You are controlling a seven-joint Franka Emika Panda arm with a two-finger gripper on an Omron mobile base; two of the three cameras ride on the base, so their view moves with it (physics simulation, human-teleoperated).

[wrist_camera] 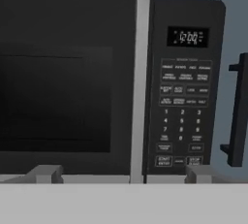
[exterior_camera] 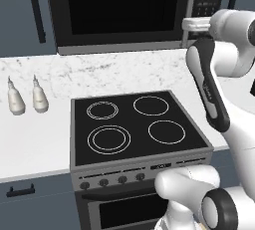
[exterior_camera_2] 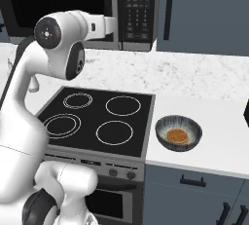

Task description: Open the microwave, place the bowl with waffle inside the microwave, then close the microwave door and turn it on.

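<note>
One microwave (wrist_camera: pixel 111 87) hangs shut on the wall above the stove, straight ahead of the pincer (wrist_camera: pixel 123 174), whose two tips spread wide and hold nothing. The grey upright strip at the door's (wrist_camera: pixel 68 87) right edge lies between the tips, just left of the keypad (wrist_camera: pixel 184 116). Well apart, the bowl (exterior_camera_2: pixel 178 132) with its waffle (exterior_camera_2: pixel 177 135) waits right of the stove (exterior_camera_2: pixel 97 119).

My arm (exterior_camera_2: pixel 29 121) is glossy white with rounded shells, black bands at the joints, a dark round cap (exterior_camera_2: pixel 47 32) on one joint, and two small grey fingertips (wrist_camera: pixel 46 173).
</note>
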